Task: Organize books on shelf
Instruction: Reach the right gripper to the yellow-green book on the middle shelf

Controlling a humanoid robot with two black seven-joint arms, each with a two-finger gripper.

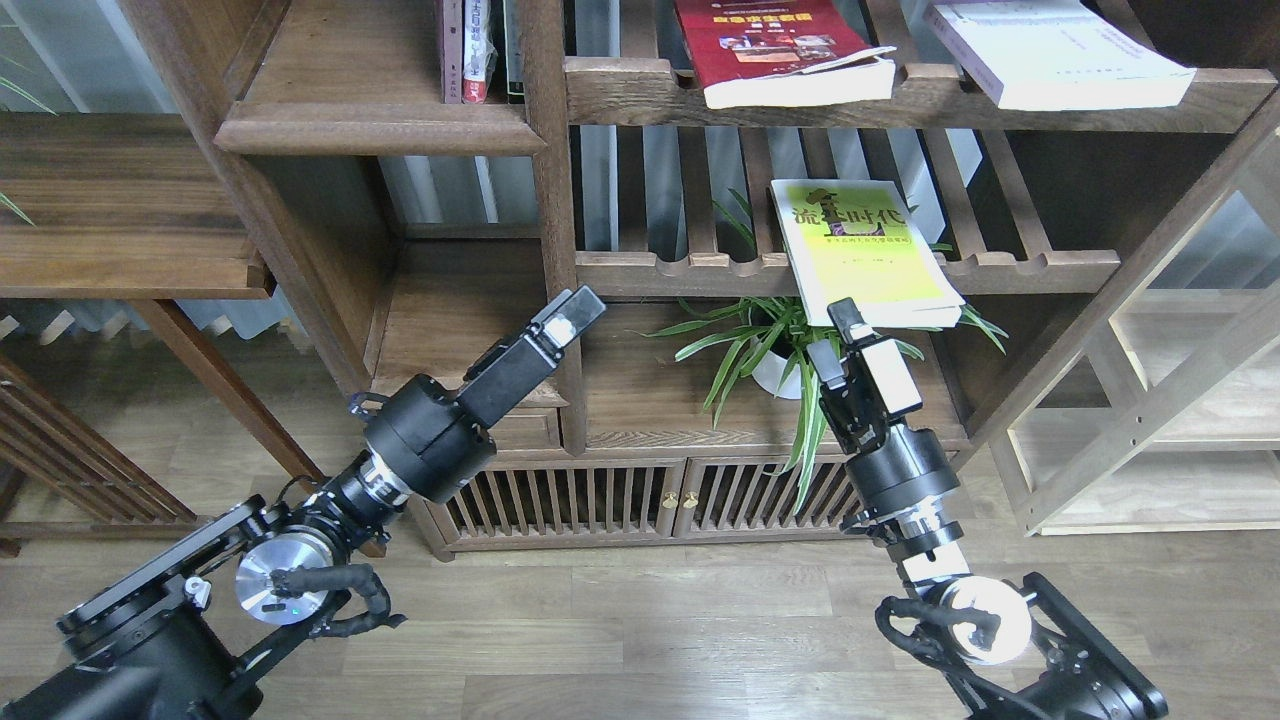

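**Three paperbacks on slatted racks, both grippers short of them**

The yellow-green paperback with a black Chinese title (868, 250) lies flat on the lower slatted dark-wood rack with a scalloped front rail (1040, 268), its near end jutting out past that rail. The right gripper (838, 335) sits just under that overhanging end; one finger tip rises to the book's lower edge, but whether it touches, and whether the fingers are parted or closed, cannot be told from this angle.

On the upper slatted rack (620, 95), the red paperback with small cover photos (780, 50) lies near the left end, its white page block overhanging the front rail, its far end cut off by the top of the view. The thick white-lavender paperback (1060, 55) lies toward the right end, tilted, also cropped at the top.

The solid dark-brown plank shelf with a rounded front edge (380, 128) is at upper left; at its right end stand thin upright books with maroon and white-red spines (470, 50), only their lower parts visible.

The left gripper (570, 315) points at the vertical post of the bookcase, holding nothing; it is seen from the side, so its fingers cannot be told apart.

A green spider plant in a white pot (775, 350) stands below the lower rack, partly hidden by the right arm.
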